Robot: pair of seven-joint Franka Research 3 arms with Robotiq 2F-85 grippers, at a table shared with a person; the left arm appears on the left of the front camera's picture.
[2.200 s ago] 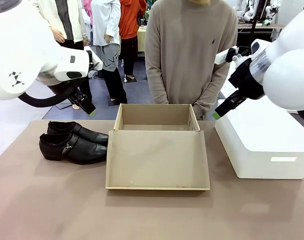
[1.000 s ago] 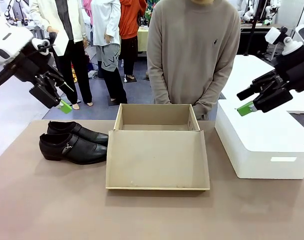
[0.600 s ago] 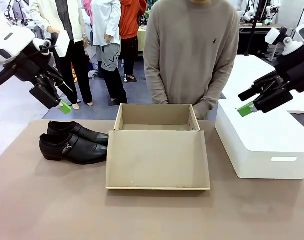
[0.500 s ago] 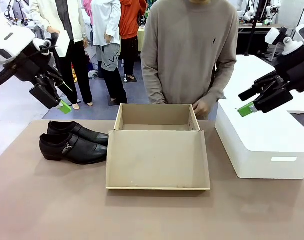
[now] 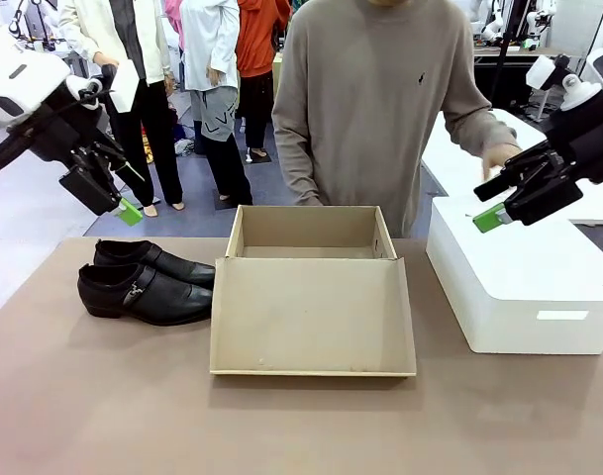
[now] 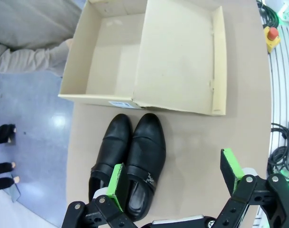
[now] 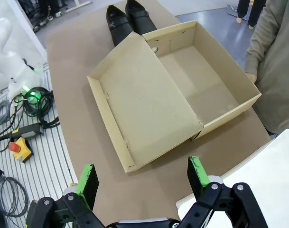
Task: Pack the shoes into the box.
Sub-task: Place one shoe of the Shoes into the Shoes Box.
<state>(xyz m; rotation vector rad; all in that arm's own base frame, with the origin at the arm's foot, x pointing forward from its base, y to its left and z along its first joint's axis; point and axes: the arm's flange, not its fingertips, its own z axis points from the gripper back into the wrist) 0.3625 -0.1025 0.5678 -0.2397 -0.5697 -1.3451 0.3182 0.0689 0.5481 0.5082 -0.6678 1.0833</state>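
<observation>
Shoes (image 5: 148, 282): pair lay side by side on the table (image 5: 103, 396), to the robot's left of the box, soles down, toes pointing at the box's side and just beside it. Neither shoe was held.
Box (image 5: 311, 230): sat at mid-table, open, its long side facing the robot.
Flap lid (image 5: 311, 317): folded fully out toward the robot, sloping out from the top edge of the box's front wall, inner face up.
Left claw (image 6: 173, 179): fingers spread wide, pinching nothing. Hung above the table's left far corner, well apart from the shoes, which lay below it in the left wrist view.
Right claw (image 7: 142, 178): fingers spread wide, pinching nothing. Hung above the white block, beside the box.
White block (image 5: 524, 287): stood on the table to the robot's right of the box, near it but not touching.
Person: stood at the far side, directly behind the box.
Person's hand (image 5: 499, 155): raised over the white block, close beside the right claw; contact could not be confirmed.
</observation>
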